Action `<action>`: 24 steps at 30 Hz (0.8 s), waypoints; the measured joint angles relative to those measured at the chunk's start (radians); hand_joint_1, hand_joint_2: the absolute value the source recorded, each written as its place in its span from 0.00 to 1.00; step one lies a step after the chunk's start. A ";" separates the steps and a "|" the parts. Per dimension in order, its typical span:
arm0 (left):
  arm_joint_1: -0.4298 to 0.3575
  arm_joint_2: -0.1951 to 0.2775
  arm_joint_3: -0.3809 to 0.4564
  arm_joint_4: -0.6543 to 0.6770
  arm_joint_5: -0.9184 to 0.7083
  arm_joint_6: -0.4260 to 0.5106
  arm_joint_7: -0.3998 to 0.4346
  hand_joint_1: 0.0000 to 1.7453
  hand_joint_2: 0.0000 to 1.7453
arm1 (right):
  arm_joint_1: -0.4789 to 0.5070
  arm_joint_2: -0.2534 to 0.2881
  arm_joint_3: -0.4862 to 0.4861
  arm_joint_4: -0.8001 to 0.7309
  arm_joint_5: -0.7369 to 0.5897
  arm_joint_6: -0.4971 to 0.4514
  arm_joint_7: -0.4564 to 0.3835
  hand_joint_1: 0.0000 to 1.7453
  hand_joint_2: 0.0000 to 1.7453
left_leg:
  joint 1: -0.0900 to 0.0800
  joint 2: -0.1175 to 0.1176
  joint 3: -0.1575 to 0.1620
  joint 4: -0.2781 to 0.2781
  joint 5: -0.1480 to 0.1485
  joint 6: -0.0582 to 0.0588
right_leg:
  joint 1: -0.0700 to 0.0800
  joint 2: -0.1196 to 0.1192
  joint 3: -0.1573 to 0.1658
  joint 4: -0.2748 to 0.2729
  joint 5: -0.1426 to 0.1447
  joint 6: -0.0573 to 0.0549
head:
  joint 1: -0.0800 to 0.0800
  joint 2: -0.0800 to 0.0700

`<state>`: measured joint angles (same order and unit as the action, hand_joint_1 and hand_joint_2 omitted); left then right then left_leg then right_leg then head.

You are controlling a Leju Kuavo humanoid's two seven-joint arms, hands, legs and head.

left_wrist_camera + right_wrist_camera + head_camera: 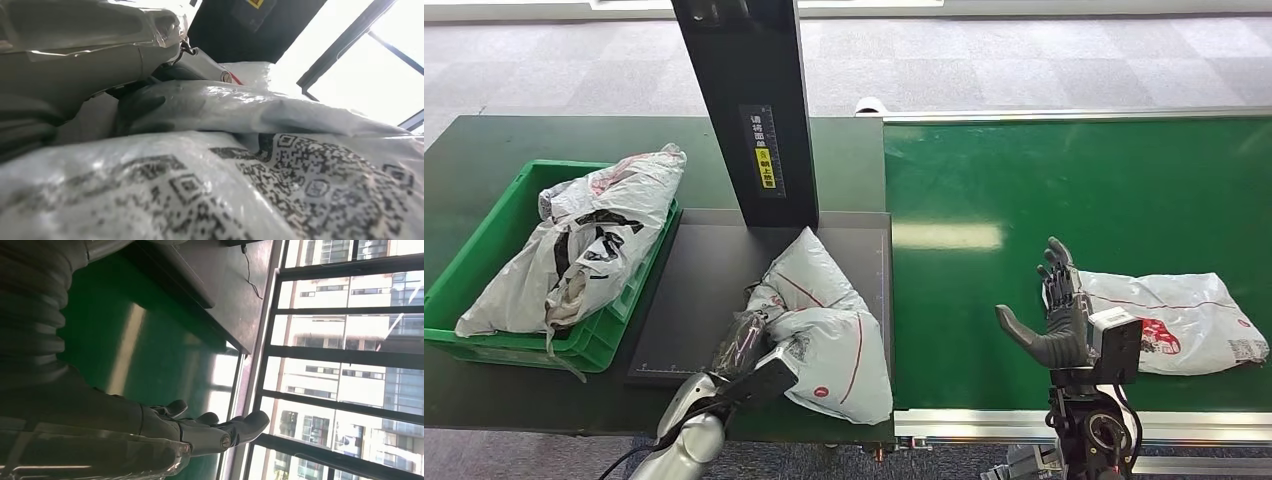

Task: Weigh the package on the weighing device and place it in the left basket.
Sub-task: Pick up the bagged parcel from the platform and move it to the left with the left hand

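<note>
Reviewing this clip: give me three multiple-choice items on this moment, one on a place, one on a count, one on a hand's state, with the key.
1. Where does the package that the left hand touches lie?
A. on the dark weighing platform
B. inside the basket
C. on the floor

2. How many packages lie on the green belt?
A. none
B. one
C. three

3. How is the right hand?
A. gripping a package
B. pressed flat on the belt
C. open, holding nothing

Key: 1 A, it rests on the weighing platform under the black post; 2 B, a single white belt package lies beside the right hand; 3 C, its fingers are spread apart above the belt.
</note>
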<state>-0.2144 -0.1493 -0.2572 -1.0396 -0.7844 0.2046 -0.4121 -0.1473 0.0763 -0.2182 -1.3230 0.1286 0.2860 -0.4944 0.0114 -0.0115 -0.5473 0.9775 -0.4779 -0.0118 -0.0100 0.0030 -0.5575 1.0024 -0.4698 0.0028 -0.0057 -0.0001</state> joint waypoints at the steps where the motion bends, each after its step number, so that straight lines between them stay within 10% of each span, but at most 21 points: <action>1: 0.003 0.001 0.000 -0.006 0.000 0.001 -0.001 1.00 1.00 | 0.000 0.000 0.000 0.000 0.000 0.000 0.000 0.00 1.00 | 0.000 0.000 -0.001 0.000 0.000 0.000 | 0.000 0.000 -0.001 0.000 0.000 0.000 | 0.000 0.000; 19: 0.021 0.005 0.002 -0.036 0.050 0.000 -0.033 1.00 1.00 | -0.001 0.000 0.000 0.000 -0.001 0.004 0.000 0.00 1.00 | 0.000 0.000 -0.003 0.000 0.000 0.000 | 0.000 0.000 -0.003 0.000 0.000 0.000 | 0.000 0.000; 24: 0.045 0.004 0.032 -0.079 0.372 -0.237 -0.137 1.00 1.00 | -0.013 0.000 0.001 0.004 -0.004 0.007 0.000 0.00 1.00 | 0.000 0.000 -0.004 0.000 0.000 0.000 | 0.000 0.000 -0.004 0.000 0.000 0.000 | 0.000 0.000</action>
<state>-0.1692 -0.1457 -0.2255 -1.1182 -0.4128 -0.0321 -0.5492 -0.1605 0.0760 -0.2173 -1.3190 0.1249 0.2926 -0.4946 0.0114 -0.0114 -0.5509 0.9775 -0.4780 -0.0118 -0.0100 0.0032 -0.5611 1.0025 -0.4698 0.0028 -0.0057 0.0000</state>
